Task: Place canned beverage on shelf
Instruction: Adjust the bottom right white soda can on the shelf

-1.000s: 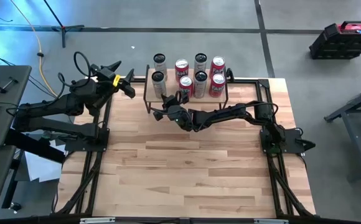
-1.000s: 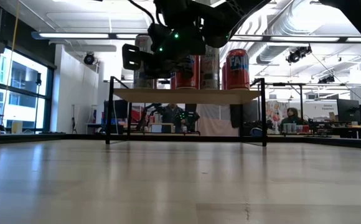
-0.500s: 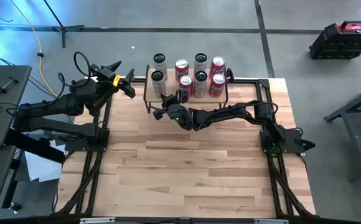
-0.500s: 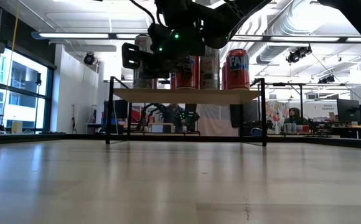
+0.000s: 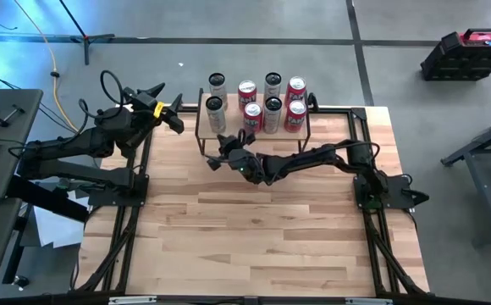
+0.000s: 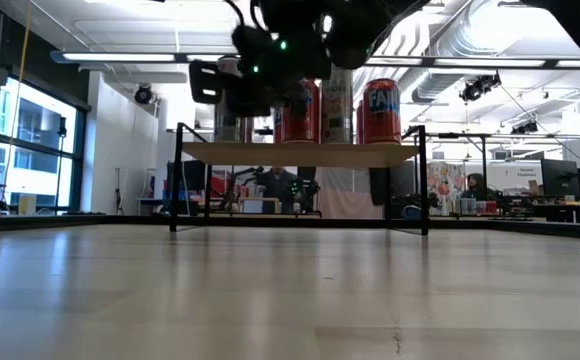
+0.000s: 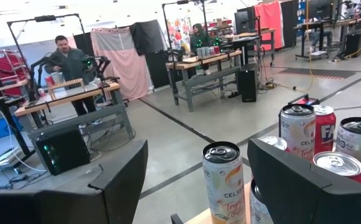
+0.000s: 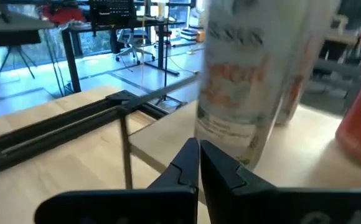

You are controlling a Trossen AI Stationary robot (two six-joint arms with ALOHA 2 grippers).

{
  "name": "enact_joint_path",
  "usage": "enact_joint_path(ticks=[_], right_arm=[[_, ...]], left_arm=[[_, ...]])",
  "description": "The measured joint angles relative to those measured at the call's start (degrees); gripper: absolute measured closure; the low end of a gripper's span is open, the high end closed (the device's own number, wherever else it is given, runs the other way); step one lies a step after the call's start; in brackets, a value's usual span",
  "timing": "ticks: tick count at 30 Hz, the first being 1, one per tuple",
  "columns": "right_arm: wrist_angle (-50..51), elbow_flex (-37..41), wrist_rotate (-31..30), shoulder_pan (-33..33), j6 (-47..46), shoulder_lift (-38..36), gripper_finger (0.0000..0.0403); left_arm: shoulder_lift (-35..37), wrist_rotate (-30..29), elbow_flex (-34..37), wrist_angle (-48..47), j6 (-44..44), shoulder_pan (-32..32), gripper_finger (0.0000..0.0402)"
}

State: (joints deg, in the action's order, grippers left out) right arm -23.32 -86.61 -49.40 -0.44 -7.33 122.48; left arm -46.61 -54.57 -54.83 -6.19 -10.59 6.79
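The shelf point(image 5: 201, 124) stands at the table's far edge, and its plank point(image 6: 300, 152) carries several cans, white ones and red ones. The front left white can point(image 5: 215, 107) fills the right wrist view point(image 8: 249, 74), standing upright on the plank. My right gripper point(image 5: 224, 137) is shut and level just in front of that can, at the shelf's near left corner point(image 8: 199, 149). My left gripper point(image 5: 176, 119) hangs open and empty beyond the table's far left corner, pointing toward the cans point(image 7: 197, 149). My right gripper's shut fingertips point(image 8: 208, 155) point level from the table's near side at the white can's lower wall point(image 8: 230, 134). Whether they touch it, I cannot tell. The can stands upright with its base on the plank.
Red cans point(image 6: 382, 110) stand at the shelf's right end. The shelf's black corner post point(image 8: 124, 143) is beside my right gripper. Bare wooden tabletop point(image 5: 245, 229) lies in front of the shelf. Black frame rails point(image 5: 135, 195) run along the table's left and right sides.
My right gripper has shifted a little toward the table's near edge and risen slightly, staying shut. The cans and the shelf have kept their places.
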Motion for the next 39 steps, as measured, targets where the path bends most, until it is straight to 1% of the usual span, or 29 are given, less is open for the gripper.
enact_joint_path(ticks=[3, 6, 8, 10, 12, 15, 17, 19, 20, 22, 24, 25, 27, 30, 32, 36, 39], right_arm=[[5.2, -2.7, -1.9, 1.8, 4.5, -0.7, 0.0403], [14.2, -8.5, -3.8, 3.8, 10.3, -0.8, 0.0403], [20.9, -12.8, -4.0, 4.9, 13.3, -0.8, 0.0403], [28.9, -17.5, -4.2, 5.8, 14.1, -0.9, 0.0403], [39.0, -23.1, -4.2, 6.5, 14.2, -0.9, 0.0403], [55.5, -32.6, -1.5, 6.2, 11.6, -0.9, 0.0403], [66.0, -39.6, 1.5, 5.5, 7.4, -0.9, 0.0403], [74.4, -46.9, 4.7, 4.5, 2.8, -0.9, 0.0402], [76.4, -48.7, 6.1, 4.0, 0.7, -1.5, 0.0402], [75.3, -45.1, 9.1, 2.9, -1.3, -6.1, 0.0393], [75.9, -43.0, 11.9, 1.3, -4.3, -9.6, 0.0372], [78.4, -42.6, 13.4, 0.5, -6.1, -10.9, 0.0356], [81.5, -42.5, 16.7, -1.4, -8.1, -12.8, 0.0317], [85.2, -42.4, 22.4, -3.9, -7.2, -13.7, 0.0251], [85.2, -42.4, 24.0, -4.9, -4.8, -13.7, 0.0207], [84.5, -42.5, 24.4, -6.0, 0.2, -13.7, 0.0126], [84.2, -42.5, 24.4, -6.8, 2.1, -13.6, 0.0075]], left_arm=[[0.0, 0.0, 0.0, 0.0, 0.0, 0.0, 0.0135], [0.0, 0.0, 0.0, 0.0, 0.0, 0.0, 0.0135], [0.0, 0.0, 0.0, 0.0, 0.0, 0.0, 0.0135], [0.0, 0.0, 0.0, 0.0, 0.0, 0.0, 0.0135], [0.0, 0.0, 0.0, 0.0, 0.0, 0.0, 0.0135], [0.3, 0.2, 0.0, -0.1, 0.0, 0.0, 0.0135], [0.5, 1.3, -0.1, 0.1, 0.0, 0.0, 0.0135], [0.9, 2.0, -0.1, -0.1, 0.1, 0.0, 0.0135], [1.1, 2.1, -0.1, 0.0, 0.3, 0.0, 0.0135], [1.6, 2.1, -0.1, 0.0, 1.0, -0.1, 0.0135], [2.1, 2.2, -0.1, -0.1, 1.1, -0.1, 0.0135], [2.4, 2.5, -0.1, 0.0, 1.3, -0.1, 0.0135], [2.9, 3.3, -0.1, -0.3, 1.9, -0.2, 0.0135], [3.6, 3.9, -0.1, -0.5, 3.2, -0.2, 0.0135], [3.9, 4.7, -0.1, -1.3, 4.4, -0.3, 0.0135], [4.2, 6.5, -0.1, -4.8, 8.7, -0.3, 0.0135], [4.3, 9.0, -0.1, -8.4, 12.9, -0.2, 0.0135]])
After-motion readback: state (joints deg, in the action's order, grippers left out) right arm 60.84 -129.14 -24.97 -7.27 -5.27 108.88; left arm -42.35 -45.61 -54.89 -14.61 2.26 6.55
